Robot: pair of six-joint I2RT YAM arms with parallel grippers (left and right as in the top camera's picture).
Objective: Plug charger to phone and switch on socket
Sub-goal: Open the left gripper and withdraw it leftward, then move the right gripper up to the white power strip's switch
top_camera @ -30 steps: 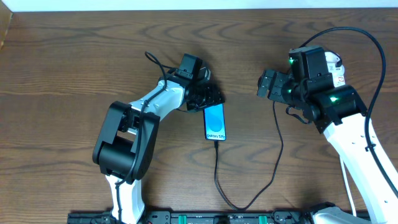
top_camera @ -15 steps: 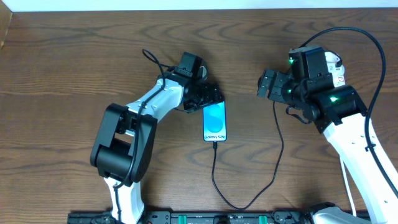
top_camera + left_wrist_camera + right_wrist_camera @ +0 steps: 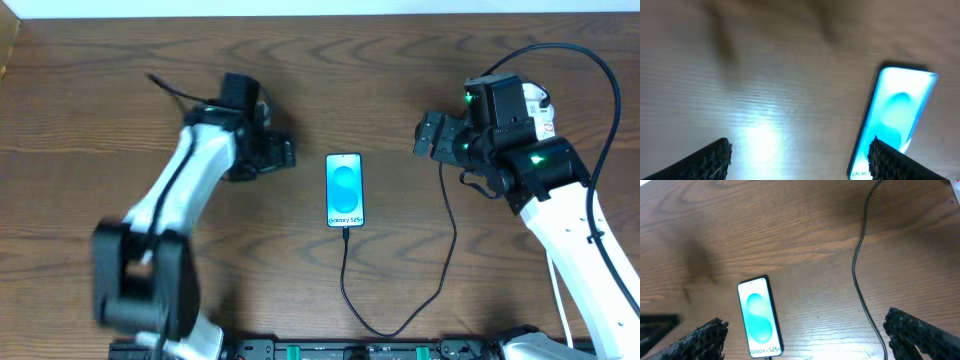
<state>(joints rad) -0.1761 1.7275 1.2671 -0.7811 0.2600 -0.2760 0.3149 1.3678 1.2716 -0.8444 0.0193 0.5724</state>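
The phone (image 3: 344, 190) lies flat on the wooden table with its blue-and-white screen lit. It also shows in the right wrist view (image 3: 759, 317) and, blurred, in the left wrist view (image 3: 900, 115). The charger cable (image 3: 443, 255) meets the phone's near edge, loops toward the table front and runs up past my right arm; it shows in the right wrist view (image 3: 859, 275). My left gripper (image 3: 282, 153) (image 3: 800, 160) is open and empty, left of the phone and apart from it. My right gripper (image 3: 424, 135) (image 3: 810, 335) is open and empty, right of the phone. The white socket (image 3: 541, 112) is mostly hidden behind my right arm.
A dark rail (image 3: 320, 350) runs along the table's front edge. Thick black robot cables (image 3: 600, 70) arc over the right side. The table's far edge meets a pale wall (image 3: 300, 8).
My left arm has swung left and drawn its gripper off the phone's top end. The phone stays in place with the cable at its near edge. The right arm has not moved.
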